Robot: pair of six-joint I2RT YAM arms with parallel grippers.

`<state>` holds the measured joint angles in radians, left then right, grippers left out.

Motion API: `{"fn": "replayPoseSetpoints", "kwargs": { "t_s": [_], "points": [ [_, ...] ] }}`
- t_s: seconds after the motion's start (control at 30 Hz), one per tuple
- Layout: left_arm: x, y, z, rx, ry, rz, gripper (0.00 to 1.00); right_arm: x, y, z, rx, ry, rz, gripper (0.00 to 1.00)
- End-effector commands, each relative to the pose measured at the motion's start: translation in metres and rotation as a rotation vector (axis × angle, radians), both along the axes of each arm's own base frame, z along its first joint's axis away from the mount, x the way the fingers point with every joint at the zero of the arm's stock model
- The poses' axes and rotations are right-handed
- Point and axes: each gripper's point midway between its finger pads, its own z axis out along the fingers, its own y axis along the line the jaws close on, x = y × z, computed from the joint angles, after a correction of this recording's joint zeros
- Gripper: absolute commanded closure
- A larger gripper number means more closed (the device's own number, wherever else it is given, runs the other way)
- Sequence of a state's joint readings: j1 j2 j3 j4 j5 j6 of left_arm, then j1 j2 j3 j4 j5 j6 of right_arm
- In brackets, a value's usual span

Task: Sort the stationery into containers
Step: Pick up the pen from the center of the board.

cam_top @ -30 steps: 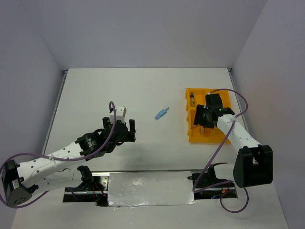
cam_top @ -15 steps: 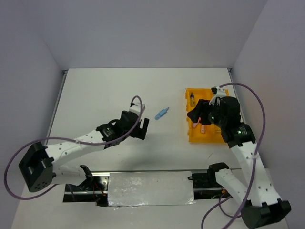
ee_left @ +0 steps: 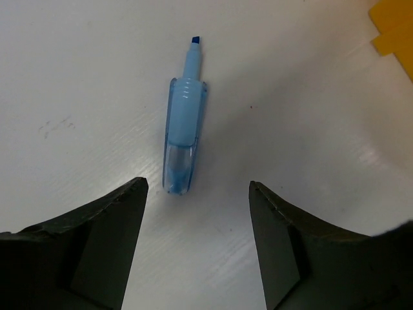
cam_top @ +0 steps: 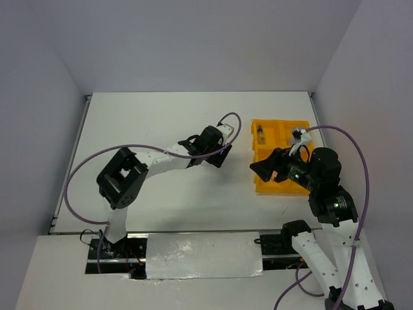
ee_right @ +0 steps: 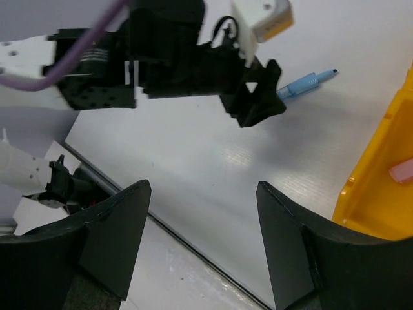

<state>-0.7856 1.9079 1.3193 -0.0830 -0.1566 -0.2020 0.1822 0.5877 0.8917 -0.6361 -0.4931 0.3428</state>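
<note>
A small uncapped blue highlighter lies on the white table just ahead of my left gripper (ee_left: 197, 184), which is open and empty, its jaws apart on either side of the highlighter's near end. In the top view the left gripper (cam_top: 218, 154) covers the highlighter. The right wrist view shows the highlighter (ee_right: 306, 82) beyond the left gripper (ee_right: 255, 103). The yellow-orange tray (cam_top: 261, 184) sits at the right; a small brownish item (cam_top: 260, 134) lies in its far-left compartment and a pink piece (ee_right: 401, 171) in another. My right gripper (cam_top: 257, 168) is open and empty, raised over the tray's left edge.
A corner of the tray (ee_left: 393, 26) shows at the top right of the left wrist view. The table's near edge with a metal rail (ee_right: 193, 242) shows between the jaws in the right wrist view. Purple cables loop from both arms.
My left arm has swung right across the table to the blue highlighter. My right arm has lifted up and back from the tray, gripper empty.
</note>
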Motion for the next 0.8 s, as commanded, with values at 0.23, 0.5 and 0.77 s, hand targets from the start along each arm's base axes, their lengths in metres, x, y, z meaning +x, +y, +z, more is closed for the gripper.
{"fn": "replayPoseSetpoints", "kwargs": {
  "t_s": [0.23, 0.5, 0.77],
  "points": [
    [0.02, -0.011, -0.035, 0.057, 0.001, -0.066, 0.25, -0.049, 0.008, 0.06, 0.055, -0.209, 0.122, 0.26],
    [0.023, -0.01, -0.05, 0.039, 0.025, -0.083, 0.28, -0.062, 0.011, 0.075, 0.08, -0.255, 0.155, 0.25],
    [0.025, -0.008, -0.059, -0.002, 0.057, -0.084, 0.59, -0.064, 0.01, 0.075, 0.089, -0.26, 0.145, 0.25]
  ]
}}
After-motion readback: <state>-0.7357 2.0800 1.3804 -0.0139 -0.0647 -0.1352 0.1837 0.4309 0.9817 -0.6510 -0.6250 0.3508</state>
